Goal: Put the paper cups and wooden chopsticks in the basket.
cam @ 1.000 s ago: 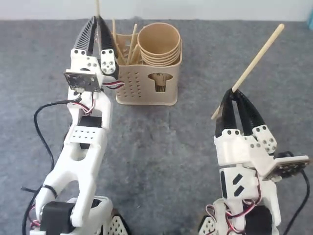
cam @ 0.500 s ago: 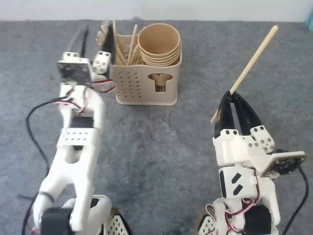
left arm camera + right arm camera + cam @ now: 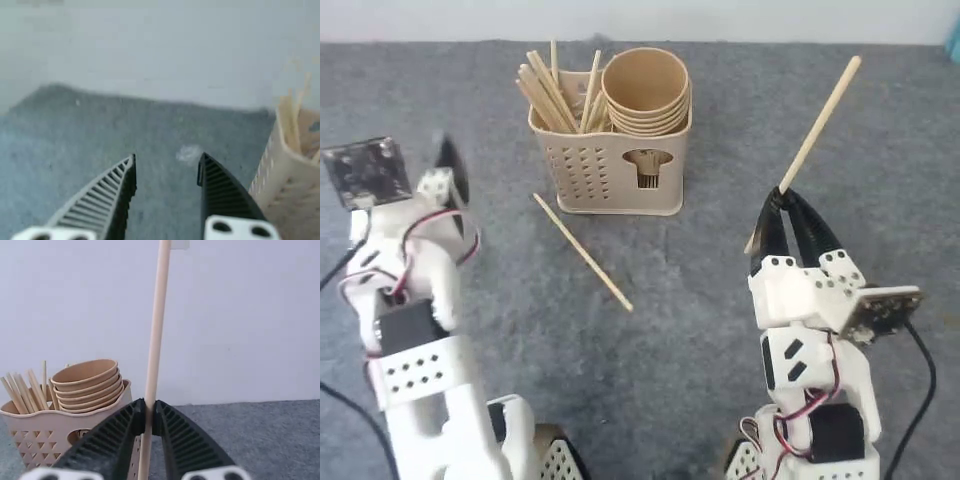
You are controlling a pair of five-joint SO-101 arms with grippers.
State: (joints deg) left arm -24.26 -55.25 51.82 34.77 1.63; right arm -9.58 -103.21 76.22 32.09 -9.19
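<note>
The beige basket (image 3: 572,170) stands at the back of the grey mat with stacked paper cups (image 3: 645,88) in its right half and several wooden chopsticks (image 3: 552,90) in its left half. One loose chopstick (image 3: 582,251) lies on the mat in front of the basket. My right gripper (image 3: 783,196) is shut on another chopstick (image 3: 815,135), which sticks up and back to the right of the basket; this chopstick (image 3: 155,350) rises between the jaws in the right wrist view. My left gripper (image 3: 166,167) is open and holds nothing, left of the basket (image 3: 287,195).
The grey mat (image 3: 700,300) covers the table, with free room in front of the basket and between the two arms. A pale wall runs behind the mat's far edge.
The left arm has pulled back from the basket's left side to the left and nearer. A chopstick now lies on the mat in front of the basket. The right arm has barely moved.
</note>
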